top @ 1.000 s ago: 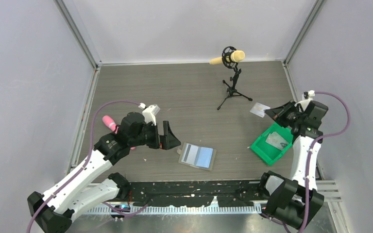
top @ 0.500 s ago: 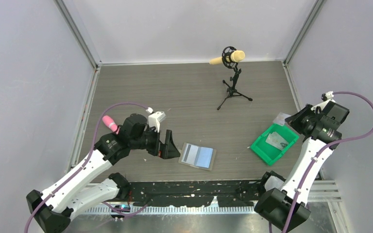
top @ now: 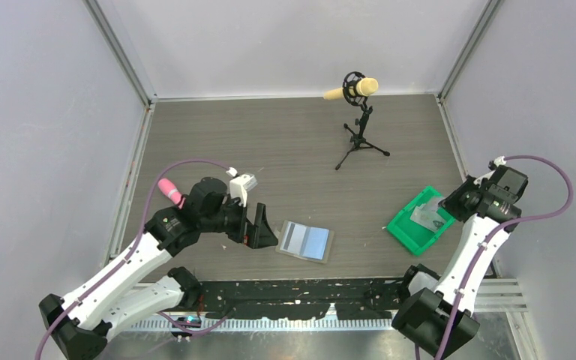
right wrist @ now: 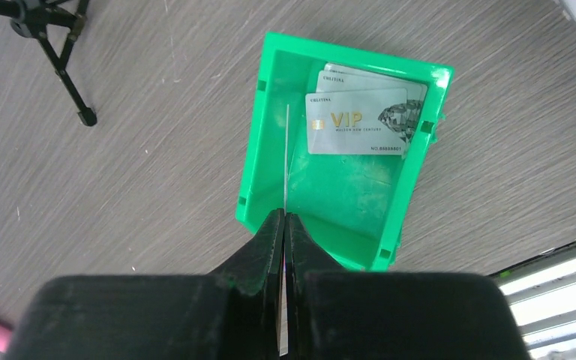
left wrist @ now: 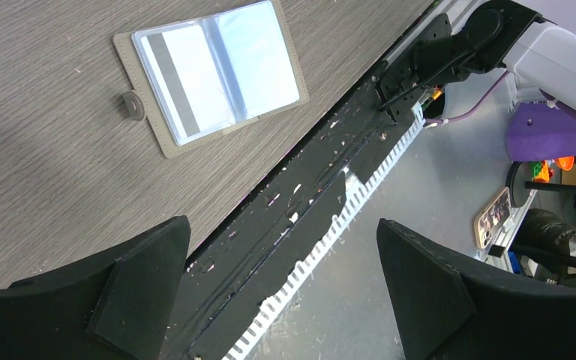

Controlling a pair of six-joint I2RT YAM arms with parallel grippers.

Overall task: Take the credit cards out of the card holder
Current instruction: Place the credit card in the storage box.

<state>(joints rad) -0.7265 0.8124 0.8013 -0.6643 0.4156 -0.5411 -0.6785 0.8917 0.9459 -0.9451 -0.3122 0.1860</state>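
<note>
Credit cards (right wrist: 356, 122) in sight number five: three lie overlapped in the one green bin (right wrist: 257, 161), a fourth stands edge-on over it, pinched between the pressed fingers of the right gripper (right wrist: 283, 219), and a fifth sits inside the open card holder (left wrist: 210, 71) on the table (top: 270, 142). Near the holder, the left gripper (left wrist: 281, 232) hangs with fingers spread wide.

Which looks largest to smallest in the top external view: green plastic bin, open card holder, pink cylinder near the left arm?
1. green plastic bin, clearly the largest
2. flat open card holder, grey-edged with a blue inside
3. small pink cylinder, partly hidden
</note>
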